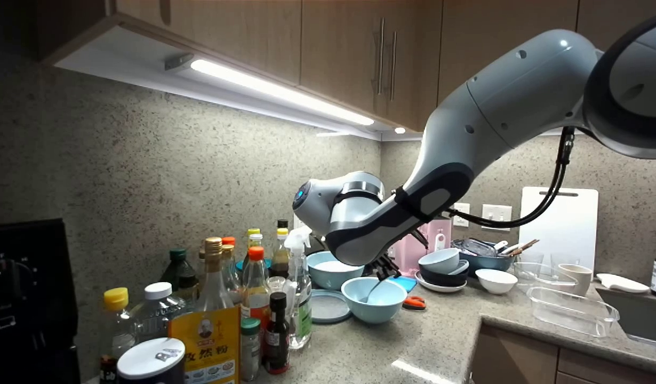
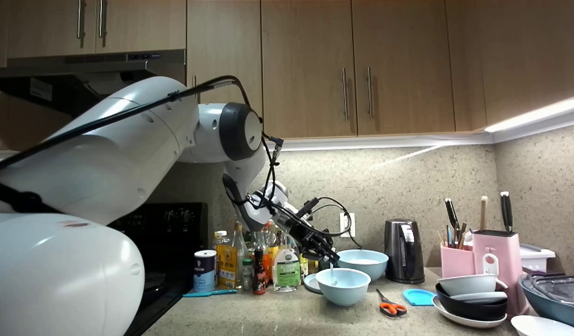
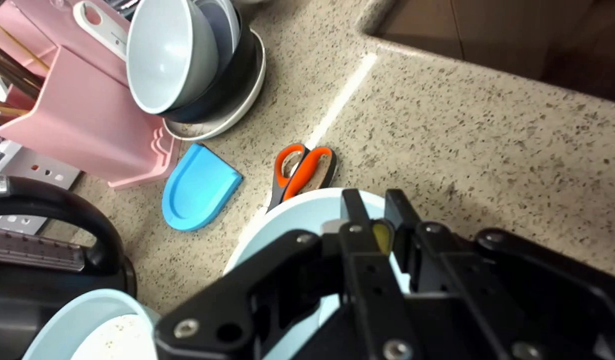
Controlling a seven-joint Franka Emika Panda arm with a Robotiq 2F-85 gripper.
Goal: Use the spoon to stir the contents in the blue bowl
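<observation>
Angular hand point(image 3: 376, 206), spoon point(image 2: 332, 276) in round blue bowl point(image 2: 345, 293)

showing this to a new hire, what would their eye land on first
The big white robot arm, large in both exterior views, likely comes first. Its black jaws hold a spoon inside a light-blue bowl on the counter. Next, perhaps, the orange-handled scissors lying beside that bowl.

Blue bowl point(image 1: 378, 312): round, light turquoise, smooth plain wall. Upright on its base, just beside the orange-handled scissors point(image 2: 390, 306); contents hard to make out. Spoon point(image 1: 369, 294): thin handle, tilted, lower end inside the bowl, on the side away from the scissors in both exterior views. Upper end obscured.
</observation>
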